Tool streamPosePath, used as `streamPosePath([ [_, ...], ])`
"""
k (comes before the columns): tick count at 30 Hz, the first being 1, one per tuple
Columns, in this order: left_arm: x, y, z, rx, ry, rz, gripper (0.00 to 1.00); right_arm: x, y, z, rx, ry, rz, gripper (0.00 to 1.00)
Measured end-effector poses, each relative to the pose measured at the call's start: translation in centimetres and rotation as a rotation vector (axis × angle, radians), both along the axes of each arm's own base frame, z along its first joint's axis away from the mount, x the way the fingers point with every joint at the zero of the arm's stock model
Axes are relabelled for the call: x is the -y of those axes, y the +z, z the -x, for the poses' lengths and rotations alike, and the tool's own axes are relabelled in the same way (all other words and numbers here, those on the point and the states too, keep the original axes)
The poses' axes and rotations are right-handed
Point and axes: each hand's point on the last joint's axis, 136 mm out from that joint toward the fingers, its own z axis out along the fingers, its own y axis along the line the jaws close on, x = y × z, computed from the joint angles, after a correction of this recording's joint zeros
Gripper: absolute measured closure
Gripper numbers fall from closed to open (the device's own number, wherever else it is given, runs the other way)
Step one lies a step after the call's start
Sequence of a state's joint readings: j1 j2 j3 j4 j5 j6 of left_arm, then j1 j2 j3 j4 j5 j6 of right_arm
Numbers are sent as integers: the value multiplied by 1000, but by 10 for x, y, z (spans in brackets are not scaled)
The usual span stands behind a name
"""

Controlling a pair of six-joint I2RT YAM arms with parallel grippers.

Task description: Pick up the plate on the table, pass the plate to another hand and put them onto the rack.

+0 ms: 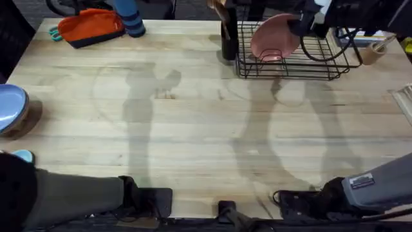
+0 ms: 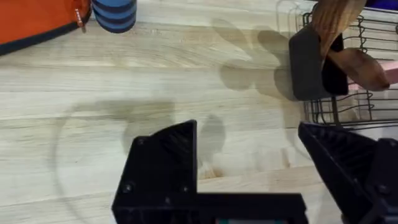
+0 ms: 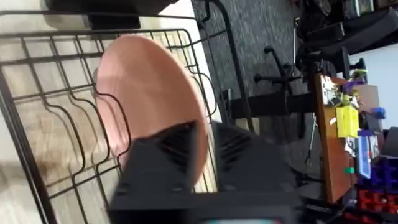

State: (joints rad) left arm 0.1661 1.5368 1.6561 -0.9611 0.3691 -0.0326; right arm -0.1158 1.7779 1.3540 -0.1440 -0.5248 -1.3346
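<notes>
While the left gripper was held up over the table's middle, away from its base, its fingers stood apart over bare table, holding nothing. Farther off, at one o'clock, the right gripper reached over the rack, its fingers clamped on the rim of the plate, which stood on edge among the wires. By my reckoning the handover was done and only the release and withdrawal remained.
</notes>
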Motion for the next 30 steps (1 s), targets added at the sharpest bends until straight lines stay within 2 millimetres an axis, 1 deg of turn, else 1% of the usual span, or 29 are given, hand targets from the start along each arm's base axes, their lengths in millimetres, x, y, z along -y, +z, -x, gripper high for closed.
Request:
streamPosePath([
  [1, 0, 0, 0, 0, 0, 0, 7, 0, 0, 0, 0, 0, 1, 627],
  [2, 0, 0, 0, 0, 0, 0, 6, 0, 0, 0, 0, 1, 1, 470],
  [5, 0, 0, 0, 0, 0, 0, 6, 0, 0, 0, 0, 3, 3, 56],
  [6, 0, 0, 0, 0, 0, 0, 6, 0, 0, 0, 0, 3, 4, 19],
  [13, 0, 0, 0, 0, 0, 0, 6, 0, -1, 1, -10, -5, -7, 5],
  [18, 0, 0, 0, 0, 0, 0, 6, 0, -1, 1, -74, -78, -109, 5],
  [19, 0, 0, 0, 0, 0, 0, 6, 0, 1, 4, -136, -144, -199, 5],
  [20, 0, 0, 0, 0, 0, 0, 6, 0, 3, 7, -157, -164, -225, 5],
  [24, 0, 0, 0, 0, 0, 0, 6, 1, 23, 24, -204, -235, -285, 5],
  [28, 0, 0, 0, 0, 0, 0, 6, 10, 46, 40, -225, -354, -330, 5],
  [29, 0, 0, 0, 0, 0, 0, 6, 16, 56, 58, -271, -453, -376, 5],
  [30, 0, 0, 0, 0, 0, 0, 6, 18, 59, 66, -295, -488, -392, 5],
])
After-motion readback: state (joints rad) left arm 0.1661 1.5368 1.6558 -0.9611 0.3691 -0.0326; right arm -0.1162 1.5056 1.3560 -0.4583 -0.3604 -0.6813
